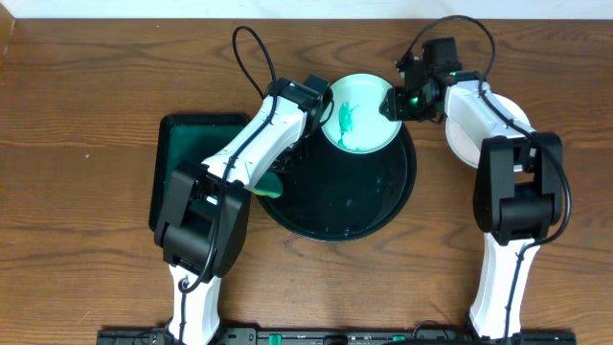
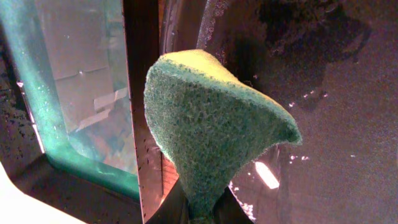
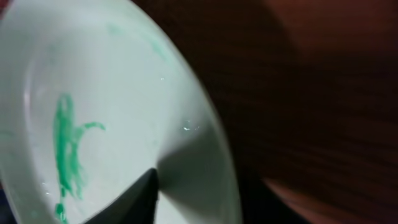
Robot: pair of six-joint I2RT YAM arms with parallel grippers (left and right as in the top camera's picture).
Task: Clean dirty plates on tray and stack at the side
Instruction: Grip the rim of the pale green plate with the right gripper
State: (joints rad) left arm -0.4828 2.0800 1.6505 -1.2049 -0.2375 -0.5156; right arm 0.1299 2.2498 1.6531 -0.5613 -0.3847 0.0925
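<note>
A white plate (image 1: 359, 113) with a teal-green smear sits over the far rim of the round black tray (image 1: 345, 196). My right gripper (image 1: 391, 103) is closing on its right edge. In the right wrist view one dark finger (image 3: 140, 193) is over the plate's (image 3: 112, 93) upper face, and the other finger is just outside the rim. My left gripper (image 2: 202, 210) is shut on a green sponge (image 2: 211, 118), held over the tray's left rim (image 2: 336, 137). From overhead only the sponge (image 1: 272, 186) shows, poking out from under the left arm. Another white plate (image 1: 462, 146) lies on the wood right of the tray, partly under the right arm.
A rectangular dark green tray (image 1: 187, 158) lies left of the black tray, with a narrow strip of wood (image 2: 143, 93) between them. Both arms reach over the table's middle from the near edge. Bare wood-grain tabletop (image 1: 86, 105) surrounds the trays.
</note>
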